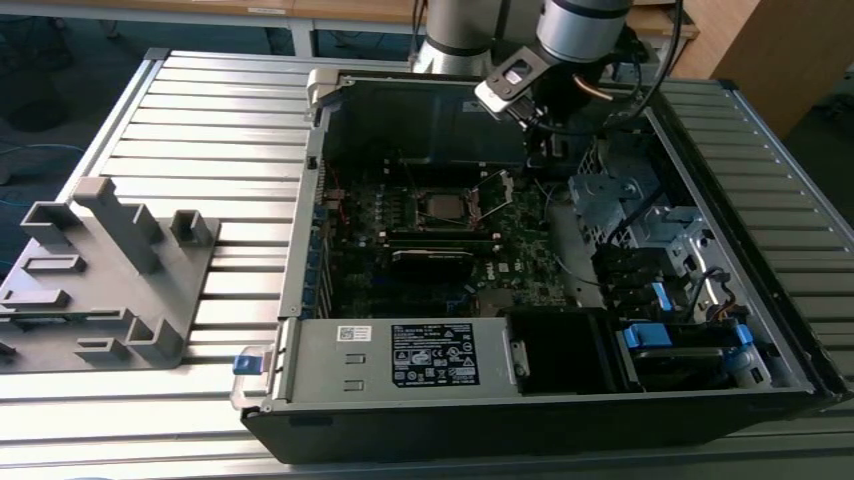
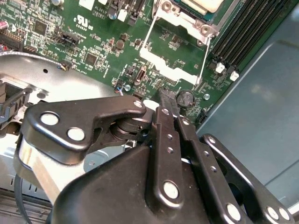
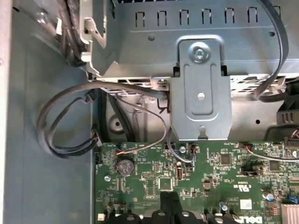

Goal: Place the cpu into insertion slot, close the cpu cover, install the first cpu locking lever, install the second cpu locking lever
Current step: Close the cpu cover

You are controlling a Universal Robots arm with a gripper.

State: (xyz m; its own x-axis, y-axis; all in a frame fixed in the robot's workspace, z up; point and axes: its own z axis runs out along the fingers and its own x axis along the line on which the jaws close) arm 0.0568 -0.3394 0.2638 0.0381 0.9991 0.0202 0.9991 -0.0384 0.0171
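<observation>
Progress: the chip (image 2: pixel 202 3) appears seated in the socket (image 2: pixel 180 17), its pale top sitting within the metal rim in the second wrist view, so I judge the first step done. The cover (image 2: pixel 163 63) is not closed. It lies swung back off the socket toward the gripper (image 2: pixel 164 99), with its window open over the green board (image 2: pixel 93 42). The two wire levers (image 2: pixel 148 33) run out alongside the cover, unlatched as far as I can tell. Closing the cover and locking both levers are left to do. The jaws are pressed together and carry nothing. Their tips hover just past the free edge of the cover, beside the coin battery (image 2: pixel 186 97), and I cannot tell whether they touch the board. Clearances: in the exterior view the arm reaches down into the open computer case (image 1: pixel 534 425), which sits on the slatted bench (image 1: pixel 200 120). Room is tight at the board's edge, where the drive cage (image 3: pixel 201 88) and loose cables (image 3: pixel 70 116) stand close. The case wall (image 2: pixel 261 107) rises just beyond the memory slots (image 2: pixel 238 32). Above the socket the way is open.
</observation>
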